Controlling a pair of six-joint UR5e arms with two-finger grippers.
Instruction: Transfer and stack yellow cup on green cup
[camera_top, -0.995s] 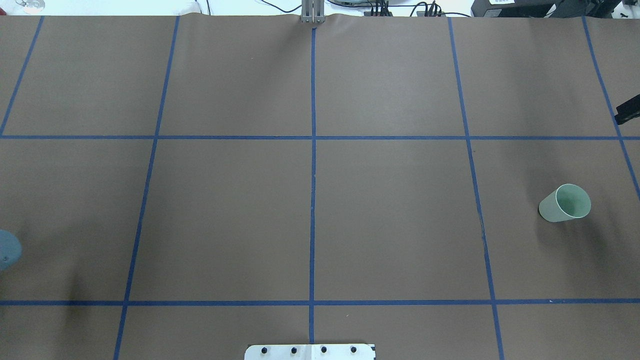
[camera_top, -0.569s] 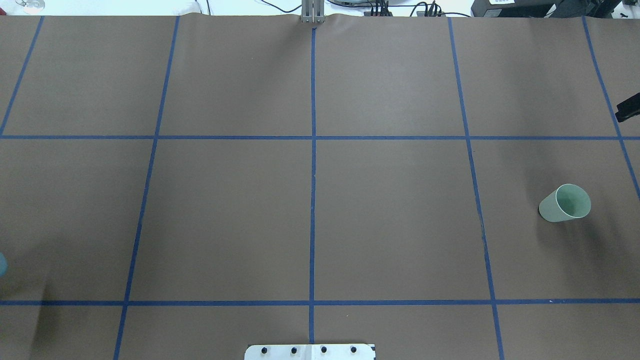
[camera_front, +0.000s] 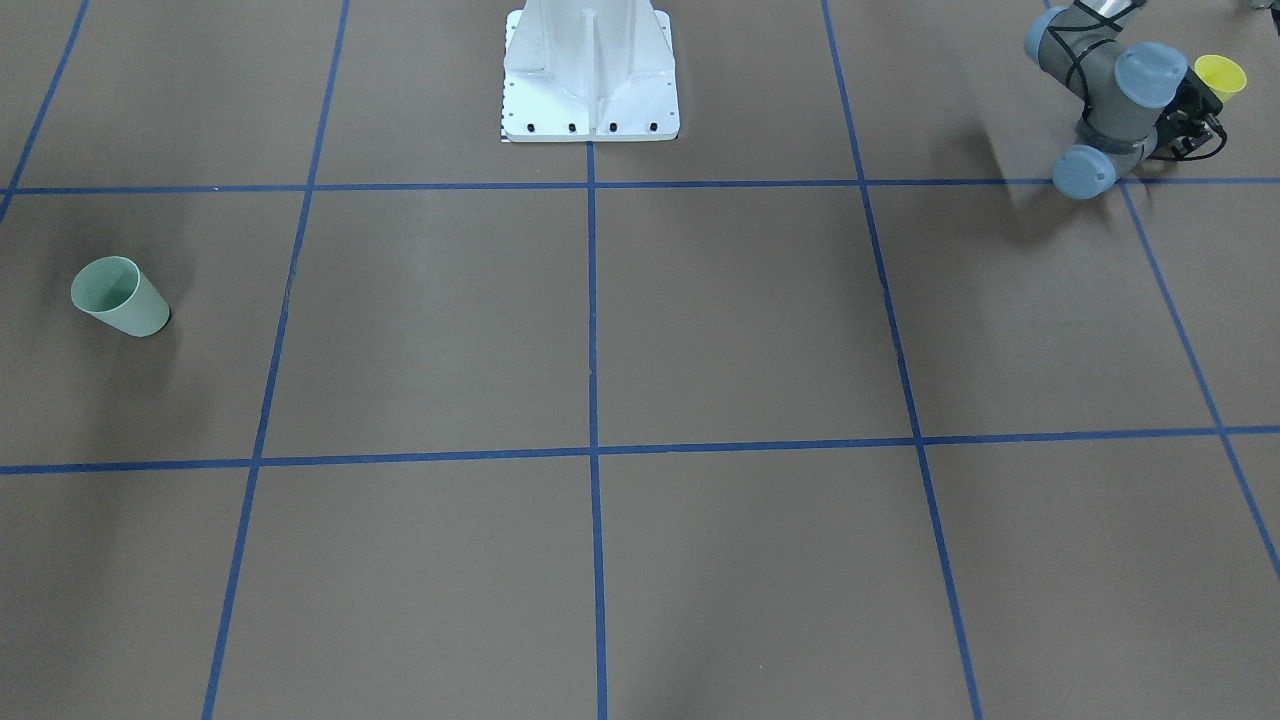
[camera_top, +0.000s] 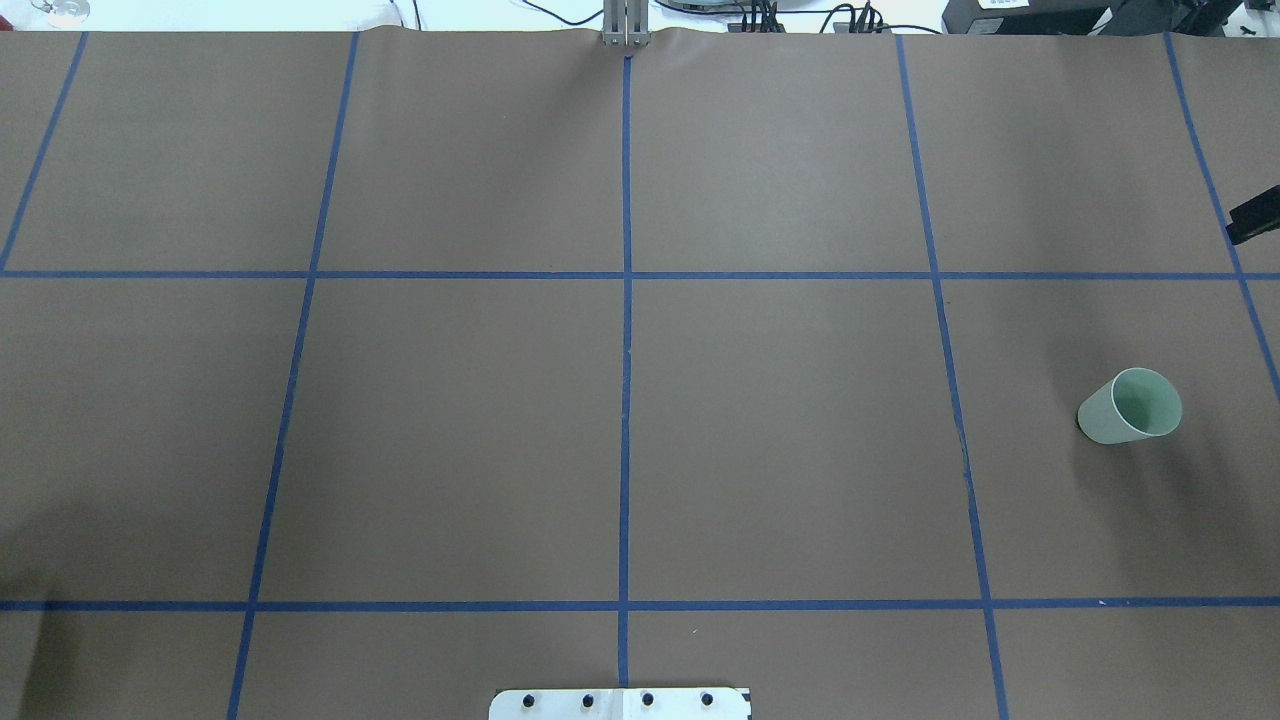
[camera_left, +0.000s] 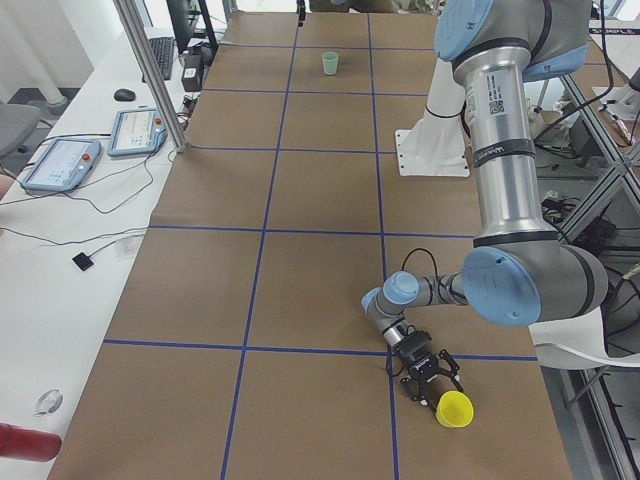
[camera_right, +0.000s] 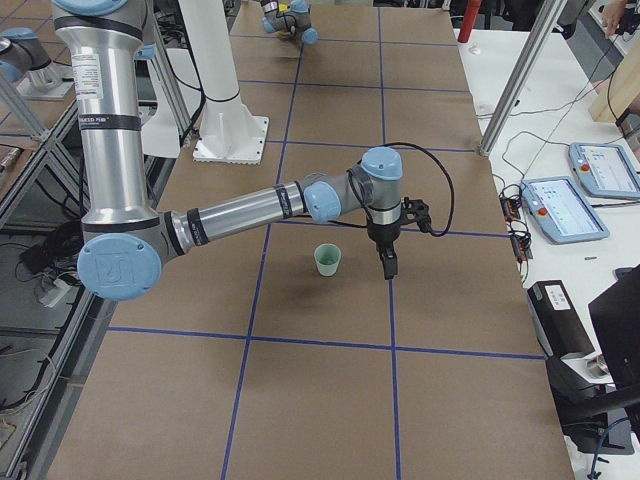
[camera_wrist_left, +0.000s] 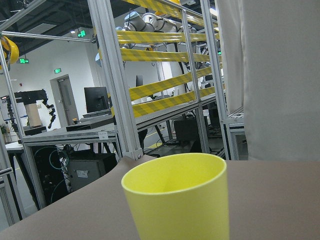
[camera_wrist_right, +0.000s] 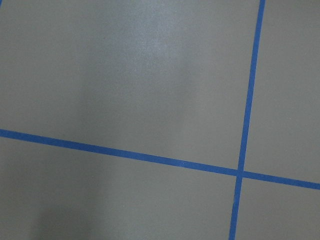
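Observation:
The yellow cup (camera_front: 1220, 72) stands upright near the table corner on my left, close to the edge; it shows in the exterior left view (camera_left: 455, 409) and fills the left wrist view (camera_wrist_left: 180, 200). My left gripper (camera_left: 432, 380) lies low and level right in front of it, fingers spread; whether they touch the cup I cannot tell. The green cup (camera_top: 1130, 406) stands upright on the right side (camera_front: 120, 297). My right gripper (camera_right: 388, 265) hangs pointing down beside the green cup (camera_right: 327, 260), apart from it; only a black tip shows in the overhead view (camera_top: 1255, 218), and I cannot tell its state.
The white robot base plate (camera_front: 590, 75) sits at the middle of my table edge. Blue tape lines divide the brown table cover (camera_top: 620, 400). Tablets (camera_left: 60, 165) and cables lie on the white bench beyond the far edge, with a metal post (camera_left: 150, 75).
The blue-grey joint of my left arm has slid out of the overhead view's left edge, and its shadow has shifted down-left. The black tip at the right edge has moved slightly up.

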